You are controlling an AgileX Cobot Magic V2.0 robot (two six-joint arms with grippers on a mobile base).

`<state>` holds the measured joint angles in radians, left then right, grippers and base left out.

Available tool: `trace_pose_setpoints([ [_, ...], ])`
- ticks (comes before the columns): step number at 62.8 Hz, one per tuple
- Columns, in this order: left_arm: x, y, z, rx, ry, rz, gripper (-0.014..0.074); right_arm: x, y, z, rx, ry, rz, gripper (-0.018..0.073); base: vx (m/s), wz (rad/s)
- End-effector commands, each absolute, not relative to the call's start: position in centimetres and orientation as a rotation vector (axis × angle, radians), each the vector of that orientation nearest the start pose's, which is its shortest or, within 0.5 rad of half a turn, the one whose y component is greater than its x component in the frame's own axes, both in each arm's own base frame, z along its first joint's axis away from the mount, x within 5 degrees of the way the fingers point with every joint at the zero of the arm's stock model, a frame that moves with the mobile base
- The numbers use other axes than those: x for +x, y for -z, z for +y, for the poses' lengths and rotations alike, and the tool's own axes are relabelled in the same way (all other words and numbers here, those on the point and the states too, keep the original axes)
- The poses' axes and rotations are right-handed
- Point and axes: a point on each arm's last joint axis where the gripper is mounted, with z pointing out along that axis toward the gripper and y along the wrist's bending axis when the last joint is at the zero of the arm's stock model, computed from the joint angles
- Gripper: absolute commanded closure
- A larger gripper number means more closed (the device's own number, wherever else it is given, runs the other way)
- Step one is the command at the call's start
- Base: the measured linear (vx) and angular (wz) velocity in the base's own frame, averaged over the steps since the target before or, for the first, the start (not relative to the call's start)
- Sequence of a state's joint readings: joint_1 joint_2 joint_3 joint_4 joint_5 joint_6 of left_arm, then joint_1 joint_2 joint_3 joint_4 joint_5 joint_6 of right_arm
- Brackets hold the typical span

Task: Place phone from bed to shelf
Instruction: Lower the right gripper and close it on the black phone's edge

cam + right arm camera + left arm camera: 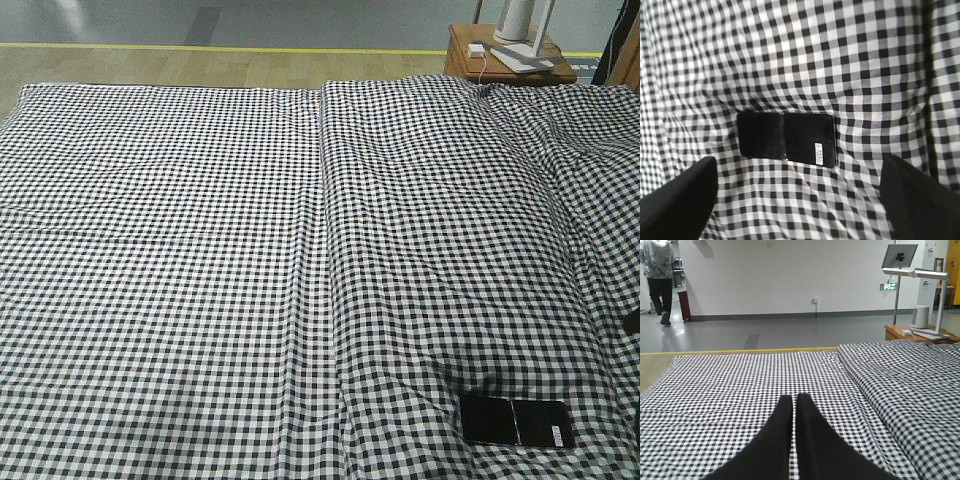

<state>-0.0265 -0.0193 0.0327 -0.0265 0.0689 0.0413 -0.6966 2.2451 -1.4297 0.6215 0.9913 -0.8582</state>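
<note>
phone (516,421) on bed (200,250), front rt, table (461,58) behind

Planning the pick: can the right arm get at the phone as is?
Probably yes. The phone lies flat and uncovered on the bed, in front of the open right gripper, with nothing beside it.

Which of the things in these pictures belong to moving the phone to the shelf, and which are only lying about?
For the job: the phone, lying flat on the bed; the open right gripper above it. The shelf is not in view.

Only lying about: the brown side table, the white lamp on it, the person in the background.
</note>
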Motion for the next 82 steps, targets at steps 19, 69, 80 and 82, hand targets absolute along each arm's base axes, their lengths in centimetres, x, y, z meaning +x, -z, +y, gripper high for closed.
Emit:
trace_pose_setpoints([
  [19,5.4,-21.2,-0.1,0.014,0.024,1.461,0.0595,34.6,-3.1,-21.8,0.174,-0.888,2.699,-0.0039,0.0,0.0],
  [69,5.4,-21.2,-0.1,0.014,0.024,1.461,0.0595,34.8,5.4,-20.9,0.179,-1.174,2.643,-0.0035,0.0,0.0],
  [80,5.4,-21.2,-0.1,0.014,0.024,1.461,0.0595,34.3,6.8,-20.5,0.177,-1.199,2.651,-0.0035,0.0,0.0],
  [82,5.4,-21.2,-0.1,0.014,0.024,1.461,0.0595,34.2,7.1,-20.4,0.178,-1.205,2.652,-0.0035,0.0,0.0],
])
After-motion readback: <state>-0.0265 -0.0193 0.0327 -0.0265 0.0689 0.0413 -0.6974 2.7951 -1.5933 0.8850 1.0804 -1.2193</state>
